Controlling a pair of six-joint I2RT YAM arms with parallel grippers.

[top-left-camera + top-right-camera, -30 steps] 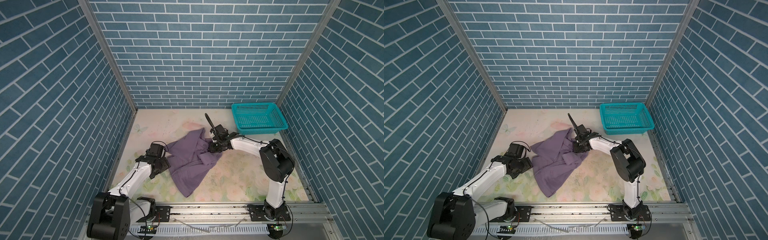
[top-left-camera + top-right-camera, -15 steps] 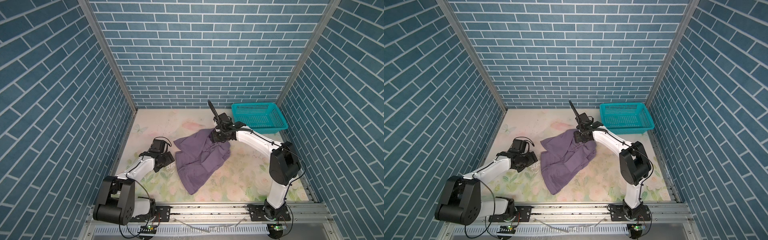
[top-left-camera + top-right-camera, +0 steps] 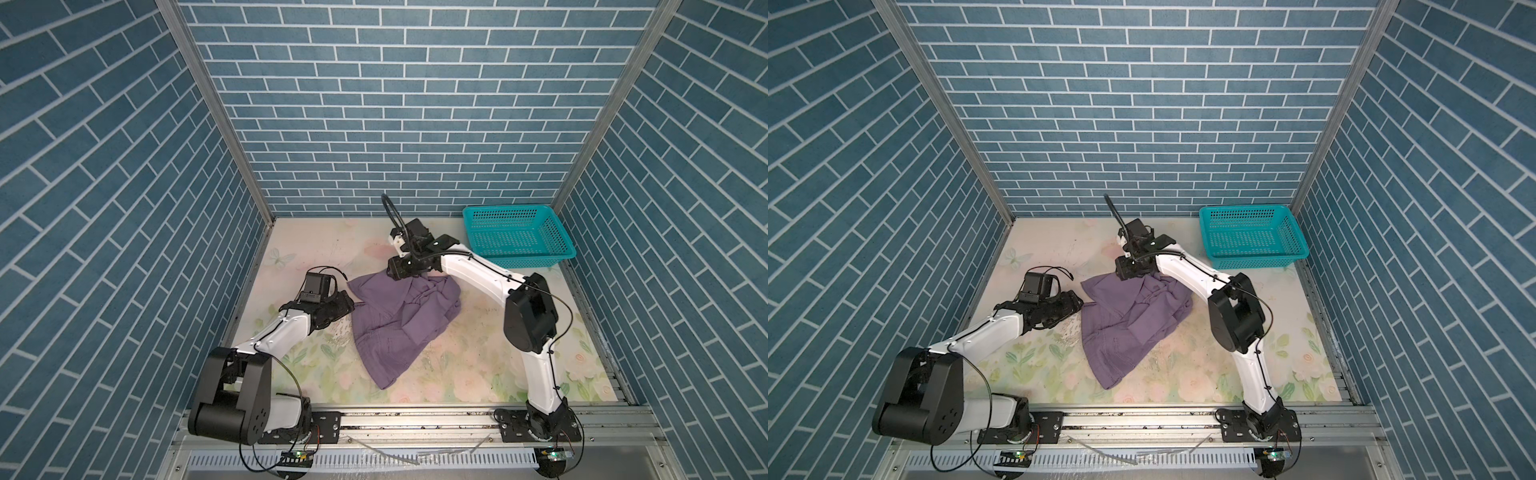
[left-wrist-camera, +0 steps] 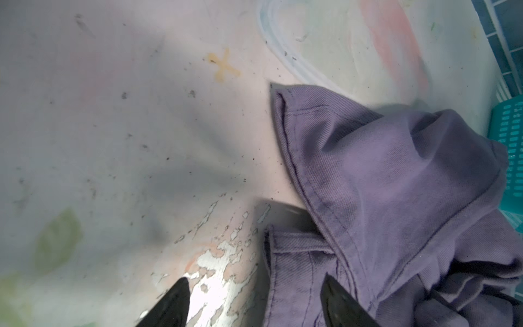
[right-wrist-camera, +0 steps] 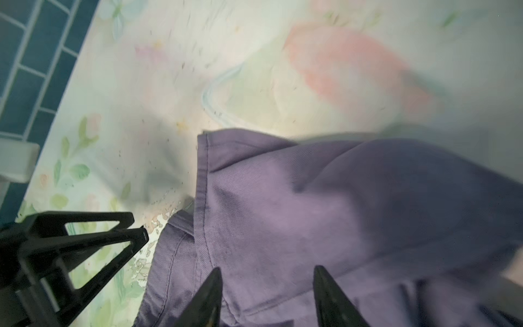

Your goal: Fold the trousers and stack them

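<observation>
In both top views the trousers point(image 3: 399, 328) point(image 3: 1129, 322) lie in a rumpled, partly doubled-over heap near the middle of the table point(image 3: 478, 365) point(image 3: 1204, 365). Their narrow end points toward the front edge. The teal basket point(image 3: 532, 262) point(image 3: 1254, 262) stands in the far right corner, apart from the cloth. The left gripper point(image 3: 347, 303) point(image 3: 1076, 304) sits low at the heap's left border. The right gripper point(image 3: 392, 277) point(image 3: 1122, 277) is at the heap's far border, pointing down at it. From up here I cannot tell how either pair of fingers stands.

In the left wrist view, the left gripper point(image 4: 254, 279) has its fingers spread wide with nothing between them. One fingertip is over the worn, flaking print of the table point(image 4: 113, 141), the other over a seamed border of the trousers point(image 4: 382, 184). A folded flap of cloth lies across a lower layer. A bit of the basket point(image 4: 509, 141) shows past the cloth.

In the right wrist view, the right gripper point(image 5: 266, 269) also has its fingers parted, both over the trousers point(image 5: 339, 198), pinching nothing. A stitched hem runs along the cloth's edge on the table point(image 5: 254, 70). The left gripper point(image 5: 138, 226) shows just beside that edge.
</observation>
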